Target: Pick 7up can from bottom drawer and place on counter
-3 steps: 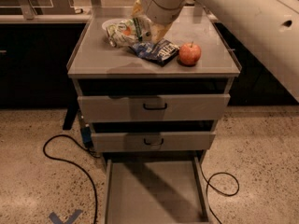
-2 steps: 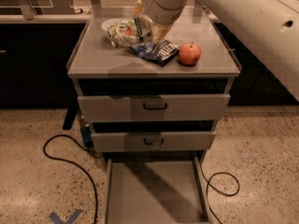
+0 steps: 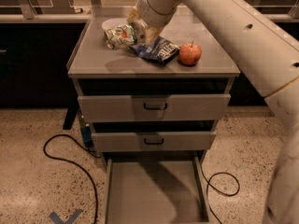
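The 7up can [image 3: 118, 35], green and white, is held tilted in my gripper above the back left of the counter [image 3: 98, 62]. My gripper [image 3: 138, 30] hangs from the arm coming in at the upper right and grips the can's right end, well above the counter. The bottom drawer [image 3: 154, 195] is pulled out towards the camera, and its grey floor shows nothing on it.
A blue chip bag [image 3: 158, 49] lies beside the gripper, with a red apple [image 3: 190, 53] to its right. A pale round thing [image 3: 111, 23] sits behind the can. The two upper drawers [image 3: 154, 107] stand slightly ajar. Black cables [image 3: 70, 160] trail on the floor on both sides.
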Controlling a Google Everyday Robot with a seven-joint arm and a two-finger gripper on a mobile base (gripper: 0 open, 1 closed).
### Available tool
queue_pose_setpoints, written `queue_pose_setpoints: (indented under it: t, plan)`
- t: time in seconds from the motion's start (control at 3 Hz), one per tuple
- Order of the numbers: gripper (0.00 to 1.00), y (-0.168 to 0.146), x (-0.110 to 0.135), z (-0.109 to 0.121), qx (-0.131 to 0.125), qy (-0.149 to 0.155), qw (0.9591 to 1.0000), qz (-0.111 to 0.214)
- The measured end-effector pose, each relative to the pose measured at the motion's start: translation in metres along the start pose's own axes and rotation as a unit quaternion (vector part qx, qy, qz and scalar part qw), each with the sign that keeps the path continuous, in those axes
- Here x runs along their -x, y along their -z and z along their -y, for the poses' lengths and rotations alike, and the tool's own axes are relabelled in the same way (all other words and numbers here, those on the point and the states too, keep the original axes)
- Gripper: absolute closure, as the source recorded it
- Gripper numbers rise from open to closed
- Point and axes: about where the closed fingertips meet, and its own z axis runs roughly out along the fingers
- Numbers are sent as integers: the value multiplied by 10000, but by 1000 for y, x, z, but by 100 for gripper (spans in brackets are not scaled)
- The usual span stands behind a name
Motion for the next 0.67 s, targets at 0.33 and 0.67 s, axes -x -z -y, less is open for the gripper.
queue_pose_setpoints:
  t: [0.33, 0.67]
  plan:
    - [100, -48, 12, 10, -150, 116, 9987, 478]
    - [100, -82, 35, 8, -100, 229, 9954, 929]
